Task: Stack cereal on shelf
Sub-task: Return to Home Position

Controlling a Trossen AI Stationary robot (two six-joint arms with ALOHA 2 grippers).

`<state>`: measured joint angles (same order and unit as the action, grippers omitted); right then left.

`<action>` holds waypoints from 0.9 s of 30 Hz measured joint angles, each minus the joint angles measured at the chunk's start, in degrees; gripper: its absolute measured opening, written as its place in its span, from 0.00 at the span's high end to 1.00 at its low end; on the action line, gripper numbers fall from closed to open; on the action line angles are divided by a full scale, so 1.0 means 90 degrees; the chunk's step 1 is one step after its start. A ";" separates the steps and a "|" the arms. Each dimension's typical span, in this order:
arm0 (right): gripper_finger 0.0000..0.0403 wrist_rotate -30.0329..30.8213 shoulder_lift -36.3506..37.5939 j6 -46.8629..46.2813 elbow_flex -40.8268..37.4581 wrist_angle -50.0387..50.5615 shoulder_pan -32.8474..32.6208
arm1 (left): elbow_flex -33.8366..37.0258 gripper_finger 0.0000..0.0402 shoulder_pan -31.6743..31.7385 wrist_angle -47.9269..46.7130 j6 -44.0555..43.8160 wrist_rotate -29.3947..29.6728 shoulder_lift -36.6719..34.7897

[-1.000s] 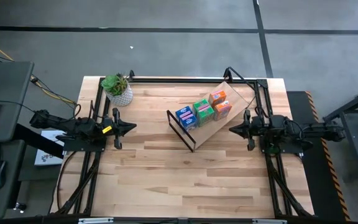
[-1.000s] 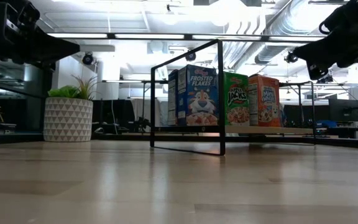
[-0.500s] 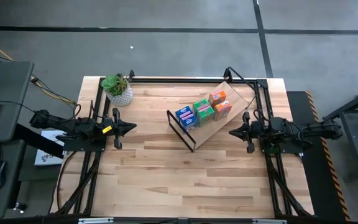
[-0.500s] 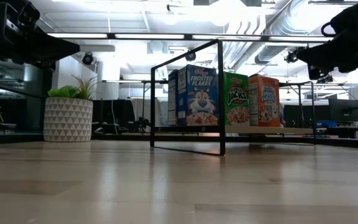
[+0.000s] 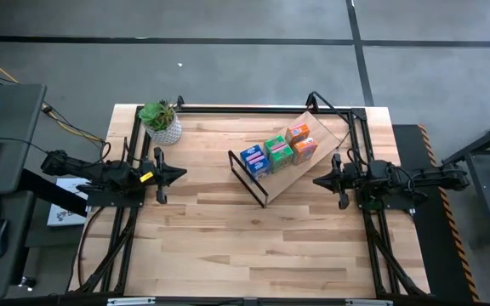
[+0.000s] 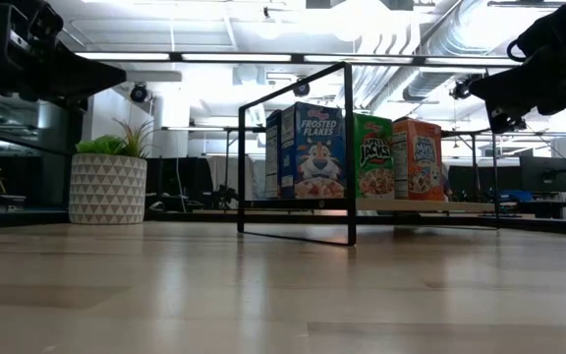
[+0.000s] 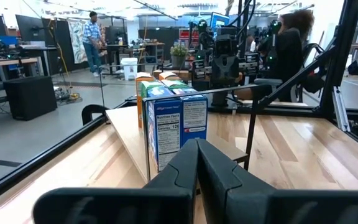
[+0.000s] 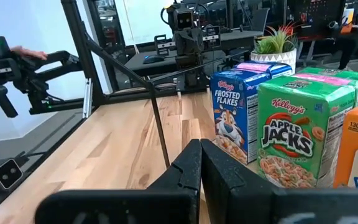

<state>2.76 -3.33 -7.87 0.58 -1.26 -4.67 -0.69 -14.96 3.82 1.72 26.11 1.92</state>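
Note:
Six cereal boxes stand upright in pairs on the shelf's point(image 5: 326, 134) light wood panel: blue point(image 5: 253, 160) point(image 6: 312, 149), green point(image 5: 278, 151) point(image 6: 371, 155) and orange point(image 5: 300, 143) point(image 6: 418, 157). The shelf's black frame point(image 6: 347, 147) rests on the tabletop, right of the table's middle. My left gripper point(image 5: 184, 173) point(image 7: 197, 142) hovers shut to the left of the shelf, pointing at it. My right gripper point(image 5: 316, 179) point(image 8: 199, 142) hovers shut just right of the shelf, pointing at the boxes. Neither touches anything.
A potted green plant point(image 5: 162, 121) point(image 6: 108, 177) stands at the table's far left corner. A black tube frame point(image 5: 253, 108) runs along the far edge and both sides. Bare wood lies on the near half. People point(image 7: 93, 34) stand in the room beyond.
My right arm has stirred slightly at the wrist while staying beside the shelf, fingers shut throughout. The boxes, the shelf and my left arm have kept still.

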 joint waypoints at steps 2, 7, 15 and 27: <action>1.00 0.0000 0.0000 0.0038 0.0000 0.0000 0.0000 | 0.0000 0.99 0.0002 -0.0002 0.0000 0.0000 -0.0042; 1.00 0.0002 0.0000 0.0033 0.0000 0.0002 0.0000 | -0.0006 0.99 0.0274 -0.0009 0.0000 -0.0012 -0.0065; 1.00 0.0019 0.0369 0.0040 -0.0002 -0.0090 0.0297 | -0.0007 0.99 0.0969 0.0012 0.0000 -0.0034 -0.0184; 1.00 0.0029 0.0369 0.0040 -0.0007 -0.0022 0.0355 | -0.0005 0.99 0.1923 -0.0009 -0.0002 -0.0101 -0.0186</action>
<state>3.02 -0.01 -7.51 0.51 -1.46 -1.48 -0.73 2.34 3.74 1.70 25.20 0.25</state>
